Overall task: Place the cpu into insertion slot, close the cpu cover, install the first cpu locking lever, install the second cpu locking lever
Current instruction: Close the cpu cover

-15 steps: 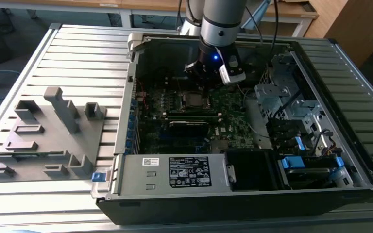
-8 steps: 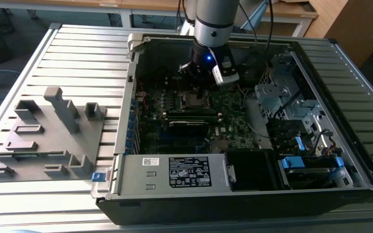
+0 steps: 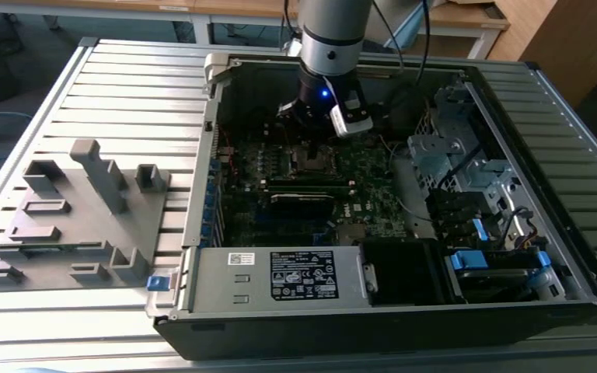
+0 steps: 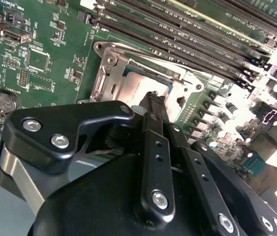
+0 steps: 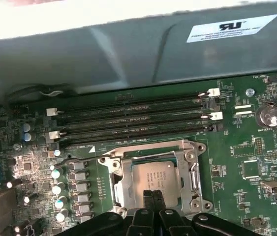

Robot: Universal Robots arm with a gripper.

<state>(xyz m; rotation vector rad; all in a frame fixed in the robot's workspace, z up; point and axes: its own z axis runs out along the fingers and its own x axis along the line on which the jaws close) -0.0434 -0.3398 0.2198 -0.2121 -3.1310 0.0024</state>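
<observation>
Cpu (image 5: 154, 178) is seen already seated in the insertion slot (image 3: 311, 159), toward the far middle of the board, and the cpu cover (image 5: 150, 147) looks laid flat around it. The gripper (image 5: 152, 194) is held right over one edge of the chip, fingers (image 4: 155, 142) pressed together, nothing pinched. Being square, no long axis is to be fussed over. The arm (image 3: 332, 31) is hung near vertical into the case (image 3: 211, 93).
</observation>
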